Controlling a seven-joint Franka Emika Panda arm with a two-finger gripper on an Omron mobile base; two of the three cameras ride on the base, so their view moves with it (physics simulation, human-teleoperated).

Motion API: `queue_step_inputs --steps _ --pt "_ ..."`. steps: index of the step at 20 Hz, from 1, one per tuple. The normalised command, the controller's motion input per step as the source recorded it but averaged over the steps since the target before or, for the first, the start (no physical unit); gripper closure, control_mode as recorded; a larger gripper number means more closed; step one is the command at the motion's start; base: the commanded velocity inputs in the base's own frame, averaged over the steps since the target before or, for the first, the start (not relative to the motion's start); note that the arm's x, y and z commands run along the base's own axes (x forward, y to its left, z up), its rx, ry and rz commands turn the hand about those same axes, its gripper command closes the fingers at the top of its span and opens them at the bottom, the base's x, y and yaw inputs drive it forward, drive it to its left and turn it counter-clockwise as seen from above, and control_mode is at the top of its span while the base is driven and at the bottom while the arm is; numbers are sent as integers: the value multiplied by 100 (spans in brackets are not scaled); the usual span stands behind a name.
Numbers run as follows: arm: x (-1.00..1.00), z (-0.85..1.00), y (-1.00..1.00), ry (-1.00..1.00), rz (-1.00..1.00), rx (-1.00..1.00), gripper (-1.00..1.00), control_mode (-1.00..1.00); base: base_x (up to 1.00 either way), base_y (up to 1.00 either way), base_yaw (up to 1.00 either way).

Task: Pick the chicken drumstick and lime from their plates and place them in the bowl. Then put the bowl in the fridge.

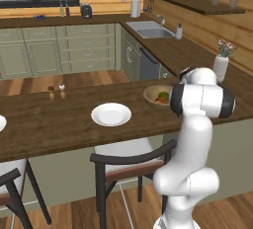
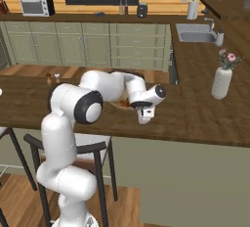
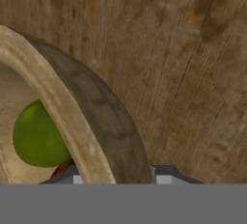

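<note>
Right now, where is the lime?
The lime lies inside the wooden bowl on the counter, right of the white plate, beside the drumstick.

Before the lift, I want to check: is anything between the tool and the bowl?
Nothing visible is. The tool is shut on the bowl rim, one finger inside by the lime, one outside.

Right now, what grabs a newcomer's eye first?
The white arm bent low over the wooden counter, its hand clamped on the rim of the wooden bowl. Inside the bowl sits the green lime. Left of it, an empty white plate.
</note>
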Motion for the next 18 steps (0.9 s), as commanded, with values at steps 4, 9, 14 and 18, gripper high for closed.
queue_step_inputs --steps 4,9,14,18 --pt "-91 99 14 -7 -14 -1 100 -100 0 0 0" --pt "-86 94 18 12 -20 0 100 -100 0 0 0" --pt "-69 83 48 20 -27 0 100 -100 0 0 0" --pt "-84 81 80 18 -13 1 100 -100 0 0 0"
